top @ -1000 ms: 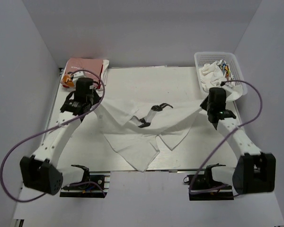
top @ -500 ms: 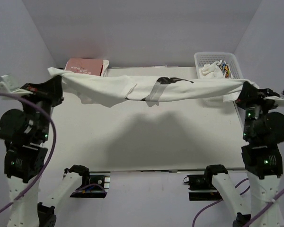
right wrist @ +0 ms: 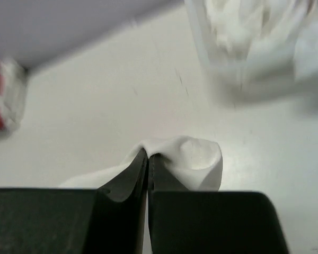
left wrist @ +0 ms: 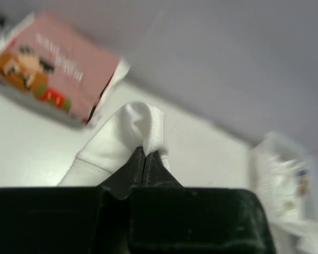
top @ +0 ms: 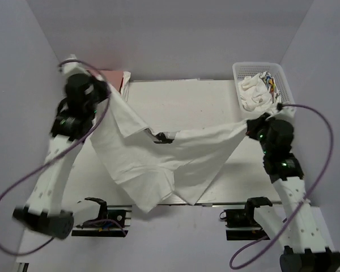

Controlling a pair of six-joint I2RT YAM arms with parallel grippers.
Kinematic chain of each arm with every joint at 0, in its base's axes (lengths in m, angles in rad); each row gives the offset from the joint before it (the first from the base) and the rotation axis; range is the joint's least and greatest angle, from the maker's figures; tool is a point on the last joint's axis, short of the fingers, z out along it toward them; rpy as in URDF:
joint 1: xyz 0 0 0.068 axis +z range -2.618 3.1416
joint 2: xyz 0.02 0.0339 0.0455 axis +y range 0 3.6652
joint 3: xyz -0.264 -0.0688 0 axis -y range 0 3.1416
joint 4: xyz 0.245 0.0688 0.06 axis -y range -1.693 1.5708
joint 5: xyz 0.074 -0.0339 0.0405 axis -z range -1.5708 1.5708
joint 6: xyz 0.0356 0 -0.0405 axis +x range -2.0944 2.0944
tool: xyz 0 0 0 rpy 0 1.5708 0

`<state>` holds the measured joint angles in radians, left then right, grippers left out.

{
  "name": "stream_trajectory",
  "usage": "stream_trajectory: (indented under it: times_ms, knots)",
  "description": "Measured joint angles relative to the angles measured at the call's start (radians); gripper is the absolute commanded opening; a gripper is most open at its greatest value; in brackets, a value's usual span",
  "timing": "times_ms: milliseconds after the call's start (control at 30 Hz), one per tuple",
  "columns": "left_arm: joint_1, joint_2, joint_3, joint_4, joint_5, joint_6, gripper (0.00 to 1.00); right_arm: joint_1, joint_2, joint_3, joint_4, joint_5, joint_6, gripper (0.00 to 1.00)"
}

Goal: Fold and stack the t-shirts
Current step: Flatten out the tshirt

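Note:
A large white t-shirt (top: 158, 161) hangs stretched between both grippers, its lower part draped on the table toward the near edge. My left gripper (top: 109, 93) is at the back left, shut on a fold of the shirt's edge (left wrist: 135, 124); the closed tips (left wrist: 144, 152) pinch the cloth. My right gripper (top: 251, 128), at mid right, is shut on another bunch of the same shirt (right wrist: 193, 159), with its tips (right wrist: 148, 154) pressed together. A folded pink t-shirt (left wrist: 47, 66) with an orange-brown cartoon print lies at the back left corner (top: 117, 77), partly hidden by the left arm.
A white lattice basket (top: 280, 73) holding crumpled white cloth with a colourful print stands at the back right, close behind the right gripper (right wrist: 201, 39). Grey walls enclose the table (top: 187, 102) on three sides. Purple cables loop from both arms.
Half a second ago both arms held the white shirt taut and high. Now they have come down and inward, and the shirt sags onto the table.

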<state>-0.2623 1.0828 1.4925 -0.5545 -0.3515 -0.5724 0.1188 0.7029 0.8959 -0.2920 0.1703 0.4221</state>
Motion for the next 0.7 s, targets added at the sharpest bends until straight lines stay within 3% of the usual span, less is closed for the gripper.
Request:
stream_trajectory:
  times_ms: [100,133,167,200,233,267,300,400,500,567,700]
  knots:
    - [0.010,0.246,-0.091,0.023,0.005,0.007,0.00,0.000,0.080,-0.281,0.083,-0.063,0.021,0.02]
    - [0.014,0.331,-0.116,0.022,0.010,0.008,0.06,0.000,0.110,-0.350,0.084,-0.079,0.025,0.29]
    - [0.022,0.427,-0.132,0.010,0.019,0.009,0.14,0.000,0.142,-0.412,0.088,-0.096,0.035,0.50]
    - [0.027,0.499,-0.137,-0.002,0.025,0.013,0.46,0.000,0.167,-0.451,0.087,-0.104,0.043,0.67]
    - [0.034,0.575,-0.137,-0.016,0.032,0.019,0.65,0.000,0.195,-0.473,0.085,-0.114,0.047,0.84]
    - [0.042,0.644,-0.133,-0.029,0.042,0.011,0.80,0.000,0.227,-0.480,0.087,-0.123,0.036,0.90]
    - [0.047,0.689,-0.126,-0.043,0.048,0.016,1.00,0.000,0.244,-0.480,0.103,-0.123,0.041,0.90]
    - [0.057,0.753,-0.091,-0.092,0.066,0.006,1.00,0.000,0.270,-0.460,0.128,-0.102,0.047,0.90]
    - [0.060,0.712,-0.085,-0.095,0.096,0.005,1.00,-0.001,0.272,-0.435,0.132,-0.058,0.069,0.90]
    - [0.056,0.631,-0.130,-0.082,0.139,0.003,1.00,-0.001,0.272,-0.421,0.127,-0.035,0.085,0.90]
    - [0.039,0.350,-0.373,-0.011,0.325,-0.011,1.00,-0.001,0.270,-0.409,0.102,-0.008,0.115,0.90]
